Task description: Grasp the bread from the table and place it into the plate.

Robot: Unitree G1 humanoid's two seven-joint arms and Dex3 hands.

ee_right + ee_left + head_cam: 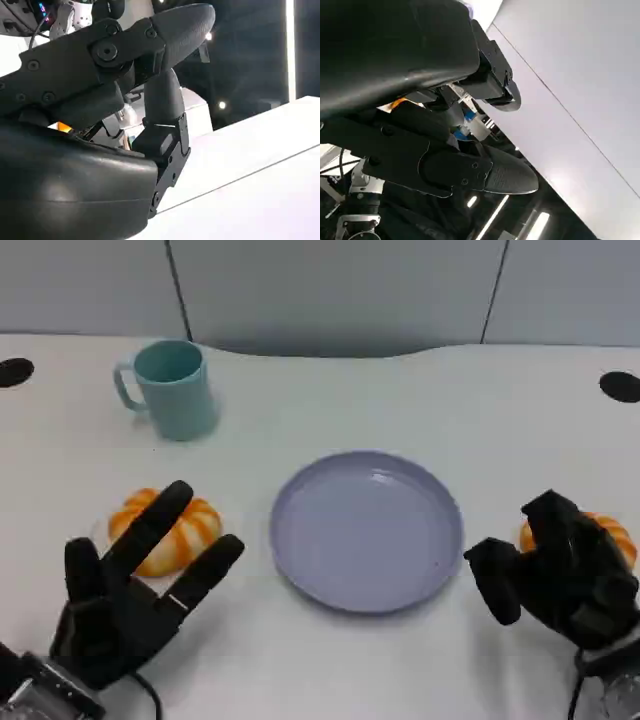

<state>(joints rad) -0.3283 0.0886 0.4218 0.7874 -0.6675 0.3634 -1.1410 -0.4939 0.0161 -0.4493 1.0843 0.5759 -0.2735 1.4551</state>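
Nearest the camera, the left hand (pixel 130 590) is seen with its black fingers spread apart and nothing held; one bread (pixel 165 530), round, orange with pale stripes, lies just beyond it at about twelve o'clock, partly hidden by the fingers. The right hand (pixel 560 570) is curled around nothing that can be made out, a second bread (pixel 610 532) just behind it at one o'clock. Between them the smooth, shallow, lavender plate (pixel 366 530) rests on the white counter (pixel 420 400). A matte teal mug (pixel 172 388) stands at eleven o'clock.
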